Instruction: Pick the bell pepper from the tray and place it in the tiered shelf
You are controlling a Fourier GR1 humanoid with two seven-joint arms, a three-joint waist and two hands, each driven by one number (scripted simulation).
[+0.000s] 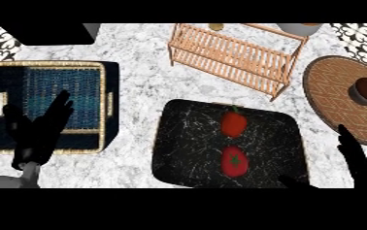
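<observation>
We saw bell pepper [234, 159] lying on dark tray [175, 141], second red piece [234, 123] just beside at 12 o'clock; tiered shelf [233, 57] beyond. Right hand [353, 157] at 3 o'clock, left hand [39, 127] at 9, both open, holding nothing. We judged best approach: right hand from above, avoiding neighbour

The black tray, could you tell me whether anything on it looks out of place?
Possibly: the black tray holds two red pieces, though the task names one. Both lie within its rim; nothing looks spilled or damaged.
</observation>
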